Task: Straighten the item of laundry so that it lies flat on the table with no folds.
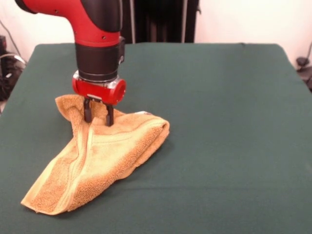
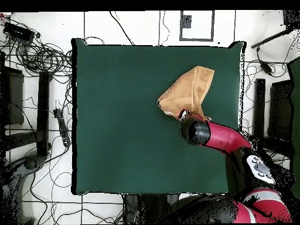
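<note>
A: Little done so far. Towel (image 1: 97, 161) still doubled over on itself, lying as a rough triangle toward one side of the desk (image 1: 219, 122), nearer the robot's half in the overhead view.

B: Any part flat yet?

A: Only the long tail running toward the camera in the front view, and even that folded double along its pale band. Thick rolled fold along the right edge. Bunched up high at the far corner.

B: And the tool (image 1: 98, 113)?

A: Down on that bunched far corner, two dark fingers (image 1: 87, 110) planted in the cloth a small way apart, a ridge of terry between them. Not a pinch on the towel, though: the fingers are open.

B: So, what remains?

A: Nearly everything, by the look of it. Top layer to be peeled back off the lower one, rolled edge opened out, corners drawn apart until square. Plenty of bare green around for that. Small white tag to be seen in the front view, at the towel's edge near the tool.
</note>
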Controlling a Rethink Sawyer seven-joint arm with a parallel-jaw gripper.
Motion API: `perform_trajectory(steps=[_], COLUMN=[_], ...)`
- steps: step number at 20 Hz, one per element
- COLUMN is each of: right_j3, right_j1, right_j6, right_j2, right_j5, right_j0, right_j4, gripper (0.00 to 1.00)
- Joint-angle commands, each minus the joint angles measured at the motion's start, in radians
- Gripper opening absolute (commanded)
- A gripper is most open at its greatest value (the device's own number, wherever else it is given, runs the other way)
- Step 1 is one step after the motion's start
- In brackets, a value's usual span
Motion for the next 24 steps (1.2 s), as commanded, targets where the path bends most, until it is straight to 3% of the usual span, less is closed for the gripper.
perform_trajectory(steps=[1, 9, 13, 24], right_j3=[-0.048, -0.006, 0.037, 0.100], right_j1=[0.256, 0.218, 0.215, 0.123], right_j6=[0.094, 0.130, 0.138, 0.132], right_j2=[0.075, 0.066, 0.145, 0.176], right_j5=[-0.060, -0.066, -0.161, -0.165], right_j0=[0.096, 0.105, 0.037, 0.008], right_j4=[-0.012, 0.017, 0.009, 0.002], gripper=[1.00, 1.00, 1.00, 1.00])
